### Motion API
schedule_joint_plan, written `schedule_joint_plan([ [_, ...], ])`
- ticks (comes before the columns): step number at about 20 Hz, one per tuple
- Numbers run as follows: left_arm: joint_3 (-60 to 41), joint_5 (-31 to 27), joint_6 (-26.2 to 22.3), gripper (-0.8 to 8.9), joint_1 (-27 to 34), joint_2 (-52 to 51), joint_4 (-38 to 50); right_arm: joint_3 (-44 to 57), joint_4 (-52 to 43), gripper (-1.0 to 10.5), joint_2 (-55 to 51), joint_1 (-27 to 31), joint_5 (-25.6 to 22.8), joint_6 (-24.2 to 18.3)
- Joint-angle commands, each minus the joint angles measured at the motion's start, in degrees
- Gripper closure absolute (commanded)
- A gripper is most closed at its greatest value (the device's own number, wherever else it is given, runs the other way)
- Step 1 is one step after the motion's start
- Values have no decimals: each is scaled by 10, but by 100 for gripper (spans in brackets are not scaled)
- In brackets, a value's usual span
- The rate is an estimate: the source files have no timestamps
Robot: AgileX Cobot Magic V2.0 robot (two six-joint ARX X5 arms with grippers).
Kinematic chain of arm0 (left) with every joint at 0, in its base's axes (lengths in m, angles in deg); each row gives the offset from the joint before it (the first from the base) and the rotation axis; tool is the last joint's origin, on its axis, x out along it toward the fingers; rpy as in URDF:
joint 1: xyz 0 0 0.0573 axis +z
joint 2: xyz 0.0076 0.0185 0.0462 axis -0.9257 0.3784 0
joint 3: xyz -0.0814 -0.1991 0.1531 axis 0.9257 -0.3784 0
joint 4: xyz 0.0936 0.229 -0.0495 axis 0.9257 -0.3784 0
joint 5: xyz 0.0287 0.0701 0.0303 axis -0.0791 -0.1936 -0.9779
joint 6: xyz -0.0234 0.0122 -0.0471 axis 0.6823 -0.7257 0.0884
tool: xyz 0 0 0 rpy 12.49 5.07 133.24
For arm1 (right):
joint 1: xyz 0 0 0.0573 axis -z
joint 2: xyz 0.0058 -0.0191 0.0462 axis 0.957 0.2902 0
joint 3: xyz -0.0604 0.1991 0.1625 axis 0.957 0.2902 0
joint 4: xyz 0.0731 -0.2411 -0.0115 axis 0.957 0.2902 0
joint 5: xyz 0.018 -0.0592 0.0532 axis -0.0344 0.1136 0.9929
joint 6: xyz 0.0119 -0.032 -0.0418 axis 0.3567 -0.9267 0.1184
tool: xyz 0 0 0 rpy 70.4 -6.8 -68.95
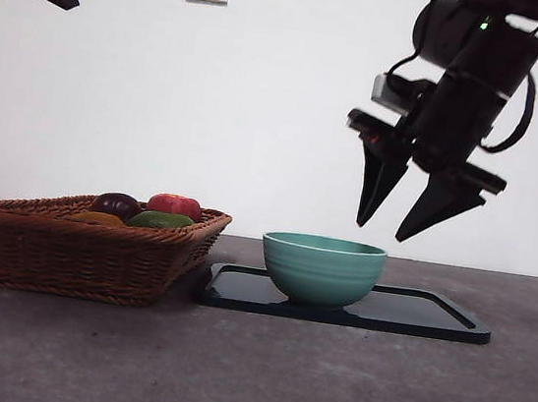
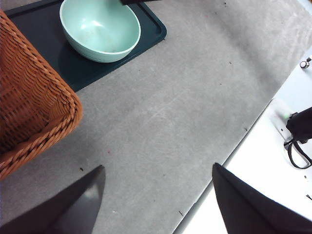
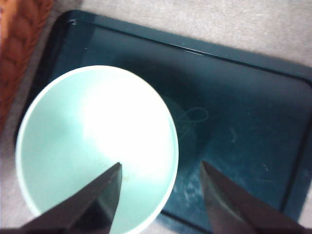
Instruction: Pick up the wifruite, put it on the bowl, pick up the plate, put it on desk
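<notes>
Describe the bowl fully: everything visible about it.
The bowl is mint-teal, glossy like glazed ceramic, with faint horizontal ridges outside and a paler rim. It stands upright on the dark tray, toward the end nearest the basket, not touching the basket. Its inside is empty, showing only faint specks in the left wrist view. The right end effector hangs open above its rim without touching it.

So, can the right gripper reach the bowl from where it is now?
Probably yes. The right gripper hangs open above the bowl, one jaw over its inside and one over the tray. Nothing lies between them, and the bowl looks empty.
</notes>
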Motion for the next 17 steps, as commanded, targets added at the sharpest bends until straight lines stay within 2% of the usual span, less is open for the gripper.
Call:
schedule_joint_plan([
  [1, 10, 5, -7, 471, -3, 3, 3, -12, -12, 693, 23, -3, 0, -6],
  [8, 10, 5, -7, 471, -3, 3, 3, -12, -28, 704, 54, -3, -3, -5],
  [12, 10, 5, -7, 471, -3, 3, 3, -12, -45, 938, 56, -3, -4, -6],
  [17, 10, 5, -7, 471, -3, 3, 3, -14, -53, 938, 54, -3, -15, -6],
])
